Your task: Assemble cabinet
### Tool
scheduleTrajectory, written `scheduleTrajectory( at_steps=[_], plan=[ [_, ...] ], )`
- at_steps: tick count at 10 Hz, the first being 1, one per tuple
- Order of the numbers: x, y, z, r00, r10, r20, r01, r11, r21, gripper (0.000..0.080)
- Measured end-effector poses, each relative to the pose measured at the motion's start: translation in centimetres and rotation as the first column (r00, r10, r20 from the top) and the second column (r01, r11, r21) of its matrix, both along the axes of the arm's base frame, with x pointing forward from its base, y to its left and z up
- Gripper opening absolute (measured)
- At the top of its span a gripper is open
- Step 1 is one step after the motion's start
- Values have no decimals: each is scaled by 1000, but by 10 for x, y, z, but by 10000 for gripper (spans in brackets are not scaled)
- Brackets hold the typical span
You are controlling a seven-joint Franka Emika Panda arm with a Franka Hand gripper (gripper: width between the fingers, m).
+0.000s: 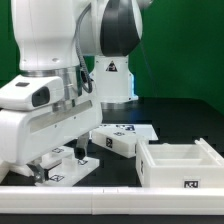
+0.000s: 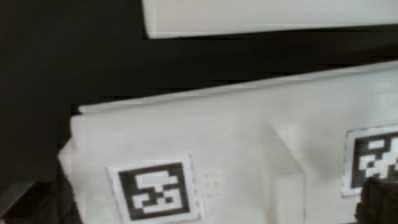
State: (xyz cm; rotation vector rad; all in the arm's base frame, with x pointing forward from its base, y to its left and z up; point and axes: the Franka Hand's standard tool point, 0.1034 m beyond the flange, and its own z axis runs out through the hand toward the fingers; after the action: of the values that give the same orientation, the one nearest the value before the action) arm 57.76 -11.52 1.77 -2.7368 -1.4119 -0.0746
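The cabinet's box body (image 1: pixel 172 172), white and open on top with a tag on its front wall, stands at the exterior view's right. A smaller white cabinet piece (image 1: pixel 82 167) with tags lies at the lower left under my gripper (image 1: pixel 50 168). In the wrist view this piece (image 2: pixel 231 130) fills most of the frame and shows two tags. My gripper (image 2: pixel 205 205) is open. Its dark fingertips (image 2: pixel 25 200) stand wide apart at either side of the piece, close above it. Another white tagged piece (image 1: pixel 113 144) lies in the middle.
The marker board (image 1: pixel 142 130) lies flat behind the middle piece, and another white cabinet piece's edge shows in the wrist view (image 2: pixel 267 15). A white rail (image 1: pixel 110 193) runs along the table's front edge. The arm's base (image 1: pixel 112 75) stands at the back.
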Motion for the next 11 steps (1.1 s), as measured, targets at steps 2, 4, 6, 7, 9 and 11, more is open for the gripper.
scheduleTrajectory(
  at_steps=[2,4,6,7,9,11],
  plan=[
    [0,0,0,1000,0,0,0,1000,0,668],
    [0,0,0,1000,0,0,0,1000,0,530],
    [0,0,0,1000,0,0,0,1000,0,383],
    [0,0,0,1000,0,0,0,1000,0,206],
    [0,0,0,1000,1,0,-1,1000,0,61],
    [0,14,19,998,-61,10,61,998,-4,61]
  ],
)
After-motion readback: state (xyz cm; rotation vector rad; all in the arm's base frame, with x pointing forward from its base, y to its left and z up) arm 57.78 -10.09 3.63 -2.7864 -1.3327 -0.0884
